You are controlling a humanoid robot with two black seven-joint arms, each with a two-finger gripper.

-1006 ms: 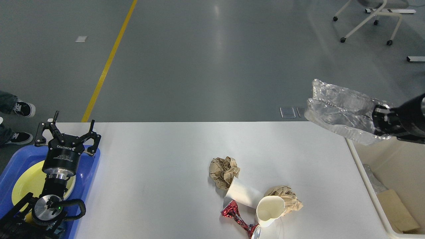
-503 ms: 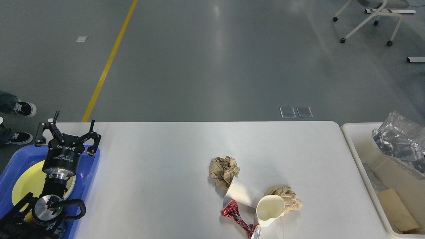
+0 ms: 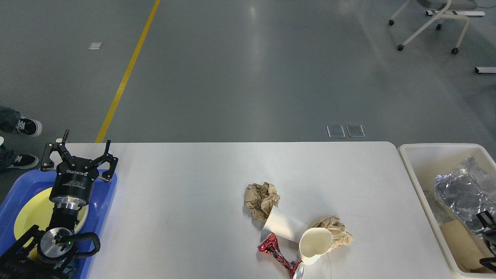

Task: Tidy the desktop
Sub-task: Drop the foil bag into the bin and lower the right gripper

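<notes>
two paper cups [image 3: 298,237] lie tipped among crumpled brown paper [image 3: 261,199] on the near right of the surface [image 3: 186,193]; the left hand [image 3: 79,157] hangs spread wide over a blue tray [image 3: 104,205], the right hand's [image 3: 489,226] state i cannot tell inside the cream bin [image 3: 410,170] beside crinkled clear plastic [image 3: 461,192]

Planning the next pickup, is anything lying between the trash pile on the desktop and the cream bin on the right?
Nothing visible. From the paper cups and crumpled paper, the desktop runs bare to the bin beside its right edge.
</notes>
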